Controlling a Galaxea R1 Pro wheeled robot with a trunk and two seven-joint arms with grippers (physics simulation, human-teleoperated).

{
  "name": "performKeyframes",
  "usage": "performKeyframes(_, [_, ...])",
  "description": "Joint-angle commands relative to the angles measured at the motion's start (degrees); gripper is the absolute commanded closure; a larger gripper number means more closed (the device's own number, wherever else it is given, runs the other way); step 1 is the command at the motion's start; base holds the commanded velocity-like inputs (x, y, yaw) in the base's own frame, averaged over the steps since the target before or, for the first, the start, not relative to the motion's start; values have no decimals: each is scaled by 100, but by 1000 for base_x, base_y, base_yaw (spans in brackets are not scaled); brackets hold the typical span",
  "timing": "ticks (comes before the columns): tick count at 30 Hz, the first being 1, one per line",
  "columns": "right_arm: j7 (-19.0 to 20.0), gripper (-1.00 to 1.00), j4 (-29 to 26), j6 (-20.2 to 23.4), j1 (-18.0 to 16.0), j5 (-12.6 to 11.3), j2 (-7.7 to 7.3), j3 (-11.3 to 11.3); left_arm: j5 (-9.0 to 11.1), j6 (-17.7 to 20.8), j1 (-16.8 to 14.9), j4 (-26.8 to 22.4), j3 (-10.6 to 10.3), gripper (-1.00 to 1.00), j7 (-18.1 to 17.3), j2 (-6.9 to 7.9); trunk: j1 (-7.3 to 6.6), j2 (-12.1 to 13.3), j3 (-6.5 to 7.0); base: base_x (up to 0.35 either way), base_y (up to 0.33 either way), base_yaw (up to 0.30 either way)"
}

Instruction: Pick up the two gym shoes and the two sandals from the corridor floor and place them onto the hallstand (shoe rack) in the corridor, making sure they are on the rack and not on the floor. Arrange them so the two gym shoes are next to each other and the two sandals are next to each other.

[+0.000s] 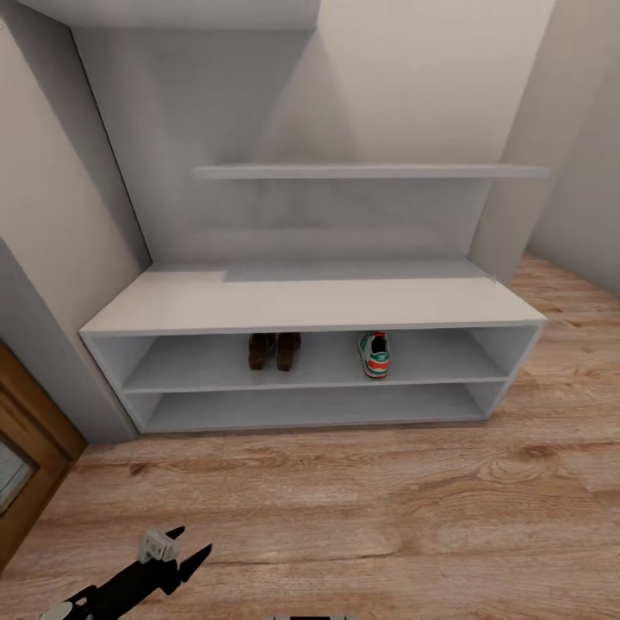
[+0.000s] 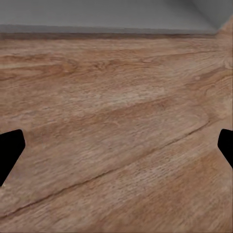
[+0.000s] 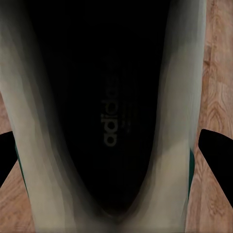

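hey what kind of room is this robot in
Most likely a home entrance corridor: a low white shoe rack against the wall holds brown sandals and a sneaker on its upper shelf, with a wall shelf above and a wood-plank floor.

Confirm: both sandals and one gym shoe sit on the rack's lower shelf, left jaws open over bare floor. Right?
Not quite. The head view shows the sandals and the gym shoe on the upper shelf of the rack, not the lower one. The rest holds: the left gripper has its jaws open over bare floor.
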Motion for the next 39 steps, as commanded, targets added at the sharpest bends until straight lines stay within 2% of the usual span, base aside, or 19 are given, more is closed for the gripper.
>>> performKeyframes(1, [44, 100, -11, -8, -9, 32, 26, -25, 12, -106, 2, 8, 5, -100, 17, -8, -2, -2, -4, -146, -97, 0])
performKeyframes(6, [44, 100, -120, -95, -9, 30, 126, -25, 21, -194, 6, 8, 5, -100, 52, -19, -2, -2, -4, -201, -132, 0])
performKeyframes(8, [44, 100, -251, -240, -9, 35, 271, -27, 19, -210, 7, 8, 2, -100, 58, -23, -2, -2, -4, -245, -160, 0])
performKeyframes(14, [44, 100, -378, -558, -9, 38, 515, -26, 44, -216, 7, 8, 0, -100, 54, -25, -2, -2, -4, -253, -165, 0])
performKeyframes(32, [68, 100, -420, -638, -9, 38, 574, -21, 72, -226, 7, 14, 1, -100, 35, -30, -2, -2, -4, -242, -144, 0])
performKeyframes(39, [278, 100, -434, -639, -9, 37, 598, -17, 74, -224, 7, 16, 0, -100, 27, -33, -2, -2, -4, -79, -15, 0])
